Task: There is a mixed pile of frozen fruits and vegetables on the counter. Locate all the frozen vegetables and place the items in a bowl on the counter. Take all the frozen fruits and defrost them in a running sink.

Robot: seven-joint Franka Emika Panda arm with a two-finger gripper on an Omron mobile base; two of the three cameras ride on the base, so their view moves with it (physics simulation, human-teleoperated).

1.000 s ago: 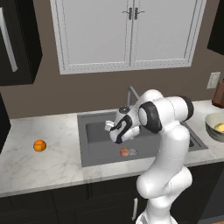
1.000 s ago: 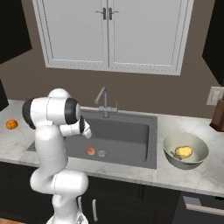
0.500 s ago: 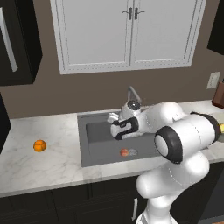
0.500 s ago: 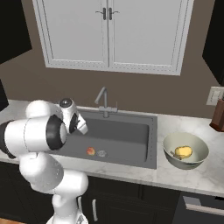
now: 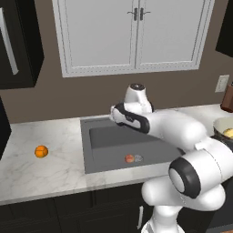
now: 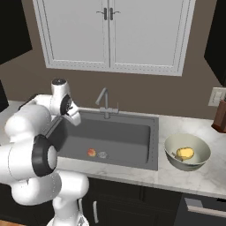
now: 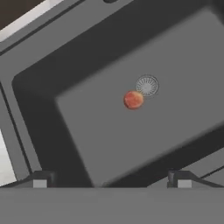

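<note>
The reddish-pink ball [image 5: 129, 158] lies on the floor of the dark sink [image 5: 104, 141] beside the round drain [image 5: 138, 158]. It also shows as the reddish ball [image 7: 133, 99] below my gripper [image 7: 109, 181], whose fingertips [image 7: 40, 181] stand wide apart and open with nothing between them. My hand [image 5: 117, 116] hovers above the basin's left rear part. The orange ball [image 5: 41, 151] rests on the white counter [image 5: 50, 175] left of the sink. A yellow lumpy piece [image 6: 184, 153] sits in the beige bowl [image 6: 171, 149] right of the sink.
The slim silver faucet [image 6: 103, 100] stands behind the sink [image 6: 132, 132]. White wall cabinets [image 5: 136, 32] hang above. A brown block [image 6: 220, 117] stands at the counter's far right near a wall socket [image 6: 216, 96]. My arm's white links cross the sink's right half.
My arm has swung round over the sink, and the hand has lifted and shifted left toward the basin's back. The reddish ball stays by the drain. The jaws remain open.
</note>
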